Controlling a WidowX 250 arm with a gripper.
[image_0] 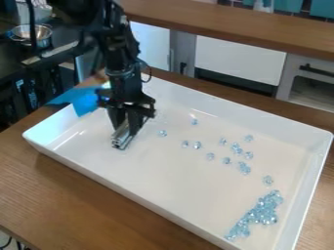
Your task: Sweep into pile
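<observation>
Wooden table, cropped below the tray

Can see glassy beads piled by the tray's cut-off corner, more strewn toward its middle. Can spot the gripper inside, left, closed around a silvery bar with hidden top.

The hand holds a silvery tool near beads.

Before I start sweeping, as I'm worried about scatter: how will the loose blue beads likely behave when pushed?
The loose blue beads look small and glassy, so they probably skid or roll at a light push on the smooth-looking white tray. The pile seems merely heaped, so bumping it may spread it. The tray's raised walls would likely stop strays.
</observation>
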